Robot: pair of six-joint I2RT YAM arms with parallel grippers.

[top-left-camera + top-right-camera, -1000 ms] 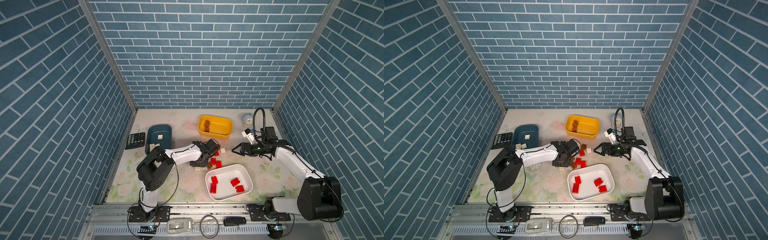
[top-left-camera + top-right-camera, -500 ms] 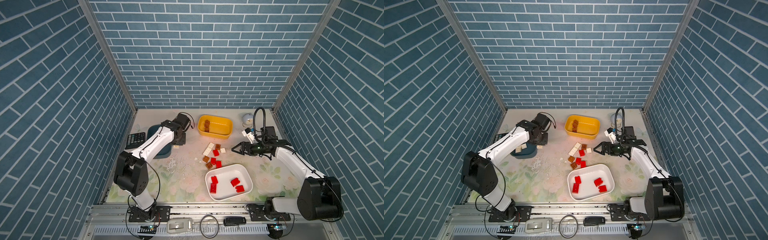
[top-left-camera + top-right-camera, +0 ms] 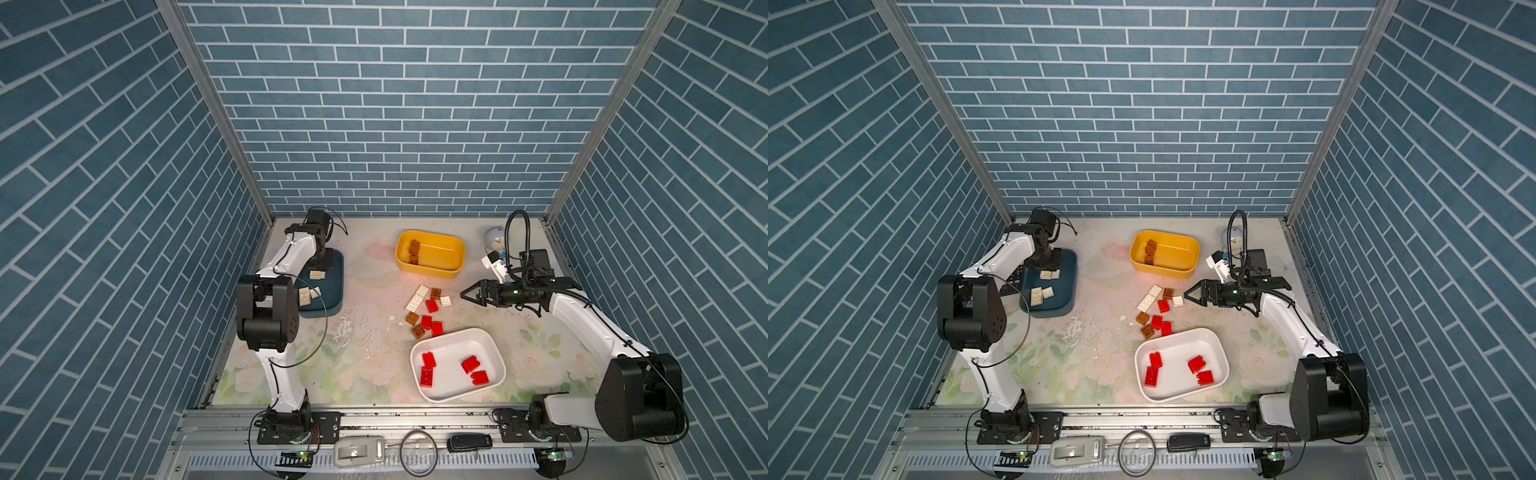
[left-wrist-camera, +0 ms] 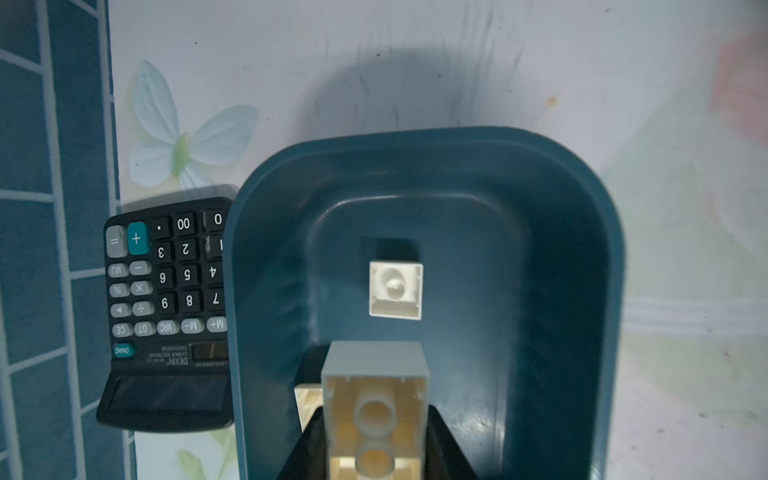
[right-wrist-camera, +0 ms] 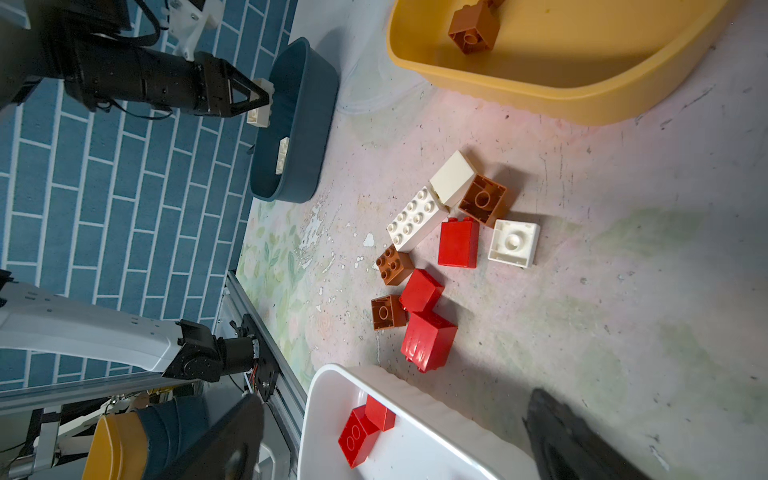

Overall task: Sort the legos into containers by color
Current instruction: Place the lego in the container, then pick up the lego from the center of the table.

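Observation:
My left gripper (image 4: 374, 444) is shut on a cream lego (image 4: 374, 399), hollow underside to the camera, held above the far end of the dark teal container (image 4: 519, 270). A small white square lego (image 4: 395, 290) lies on its floor. In both top views the left gripper (image 3: 320, 261) (image 3: 1047, 258) hangs over this teal container (image 3: 334, 286), which holds a few white legos (image 3: 305, 296). My right gripper (image 3: 467, 294) (image 5: 397, 397) is open and empty, just right of several loose red, brown and white legos (image 3: 428, 309) (image 5: 440, 245). The yellow container (image 3: 453, 249) holds brown legos; the white container (image 3: 494, 361) holds red ones.
A black calculator (image 4: 166, 299) lies against the teal container, next to the left wall. A small round clock (image 3: 494, 237) stands at the back right behind my right arm. Brick-patterned walls close in three sides; a metal rail (image 3: 374, 419) runs along the front.
My left arm has swung from the loose pile in the middle back and left to the teal container, carrying the cream lego. The right arm has not moved.

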